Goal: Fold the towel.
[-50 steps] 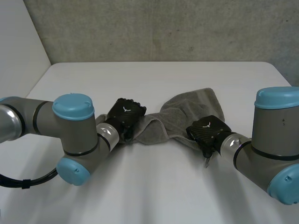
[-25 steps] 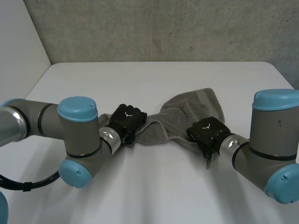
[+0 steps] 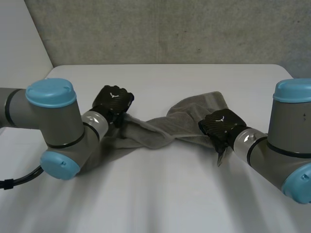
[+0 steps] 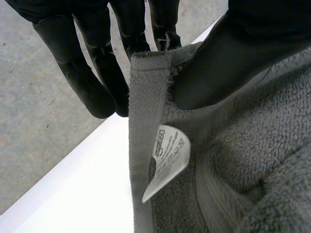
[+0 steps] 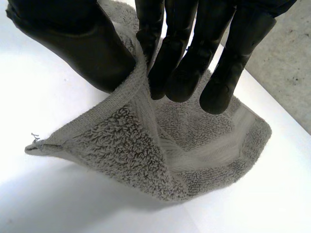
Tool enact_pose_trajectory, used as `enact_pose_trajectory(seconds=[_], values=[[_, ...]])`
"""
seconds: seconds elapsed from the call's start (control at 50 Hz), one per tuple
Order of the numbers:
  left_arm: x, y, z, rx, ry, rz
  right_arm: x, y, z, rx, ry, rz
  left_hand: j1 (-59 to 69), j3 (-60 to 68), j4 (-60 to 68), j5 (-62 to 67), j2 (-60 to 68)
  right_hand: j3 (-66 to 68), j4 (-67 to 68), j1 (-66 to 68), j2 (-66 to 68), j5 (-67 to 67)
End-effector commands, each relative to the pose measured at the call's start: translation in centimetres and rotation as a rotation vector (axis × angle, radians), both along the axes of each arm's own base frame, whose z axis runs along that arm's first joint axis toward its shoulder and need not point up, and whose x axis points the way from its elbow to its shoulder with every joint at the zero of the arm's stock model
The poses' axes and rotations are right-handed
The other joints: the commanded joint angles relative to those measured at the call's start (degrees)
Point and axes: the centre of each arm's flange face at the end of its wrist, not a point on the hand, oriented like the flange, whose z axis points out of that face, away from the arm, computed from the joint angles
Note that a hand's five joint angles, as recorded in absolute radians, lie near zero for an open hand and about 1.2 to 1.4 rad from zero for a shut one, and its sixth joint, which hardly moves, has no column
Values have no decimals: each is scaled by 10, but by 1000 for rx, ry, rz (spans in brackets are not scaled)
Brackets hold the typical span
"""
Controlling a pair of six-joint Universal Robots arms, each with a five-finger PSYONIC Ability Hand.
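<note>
1. Left arm [image 3: 58,121]: grey cylindrical joints are carrying rounded light-blue caps [image 3: 51,92], with thin black seams ringing the segments.
2. Right arm [image 3: 289,133]: the same grey housing is wearing a light-blue cap on top.
3. Wrists: a polished silver collar [image 3: 95,121] is joining each arm to its hand.
4. Left hand [image 3: 112,99] and right hand [image 3: 221,124]: matte black shells are each bearing a small white mark [image 3: 115,95] on the back; the fingers [image 5: 180,63] are showing as smooth, rounded black segments.

Three cameras: I'm watching one overhead, two at the wrists.
My head view is looking down and forward across the table [image 3: 160,194] from behind; the wrist views are peering close along the left hand [image 4: 82,73] and right hand [image 5: 180,58], and all three are sharing the towel [image 3: 165,128].
</note>
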Motion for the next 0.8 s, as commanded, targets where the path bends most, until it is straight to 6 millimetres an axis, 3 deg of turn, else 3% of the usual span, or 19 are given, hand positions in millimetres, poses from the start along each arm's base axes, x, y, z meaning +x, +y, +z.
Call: enact_pose_trajectory(seconds=[0.02,0.1,0.2,0.24,0.26,0.3,0.32,0.34,0.36,0.4,0.42,0.46,0.52,0.6,0.64,0.66,0.7,0.72,0.8], values=[[14,2,9,-3,-6,20,-3,6,24,36,60,24,-38,-75,-69,-156,-62,33,32,29,37,31],[14,4,13,-9,-5,15,-5,8,35,62,106,41,-38,-75,-69,-156,-62,33,32,29,37,31],[17,8,33,-33,9,18,-8,-1,61,21,117,39,-38,-75,-69,-156,-62,33,32,29,37,31],[25,5,56,-75,30,40,-9,-12,95,-93,61,12,-38,-75,-69,-156,-62,33,32,29,37,31],[25,5,56,-76,30,40,-9,-12,95,-93,61,11,-38,-75,-69,-156,-62,33,32,29,37,31],[37,2,91,-155,71,73,-14,-14,130,-210,8,-14,-38,-75,-69,-156,-62,33,32,29,37,31],[37,2,91,-155,71,73,-14,-14,131,-211,7,-14,-38,-75,-69,-156,-62,33,32,29,37,31],[42,4,111,-203,100,84,-15,-14,148,-263,-29,-26,-38,-75,-69,-156,-62,33,32,29,37,31],[42,4,111,-204,101,84,-15,-14,148,-264,-29,-27,-38,-75,-69,-156,-62,33,32,29,37,31],[49,10,146,-285,160,93,-18,-13,179,-347,-108,-48,-38,-75,-69,-156,-62,33,32,29,37,31],[49,10,147,-285,161,93,-20,-13,189,-374,-130,-57,-38,-75,-69,-156,-62,33,32,29,37,31],[52,16,171,-331,227,94,-23,-15,195,-391,-139,-68,-38,-75,-69,-156,-62,33,32,29,37,31],[56,15,183,-342,271,101,-27,-18,197,-394,-135,-78,-38,-75,-69,-156,-62,33,32,29,37,31],[59,11,182,-333,273,114,-29,-24,186,-349,-101,-80,-38,-75,-69,-156,-62,33,32,29,37,31],[58,6,166,-279,248,119,-27,-35,163,-289,-36,-71,-38,-75,-69,-156,-62,33,32,29,37,31],[58,6,166,-279,248,119,-27,-35,163,-289,-36,-71,-38,-75,-69,-156,-62,33,32,29,37,31],[53,-7,130,-175,190,125,-23,-42,145,-262,33,-55,-38,-75,-69,-156,-62,33,32,29,37,31],[53,-7,130,-175,190,125,-23,-42,145,-262,33,-55,-38,-75,-69,-156,-62,33,32,29,37,31],[46,-21,92,-82,78,117,-16,-61,123,-245,83,-37,-38,-75,-69,-156,-62,33,32,29,37,31]])
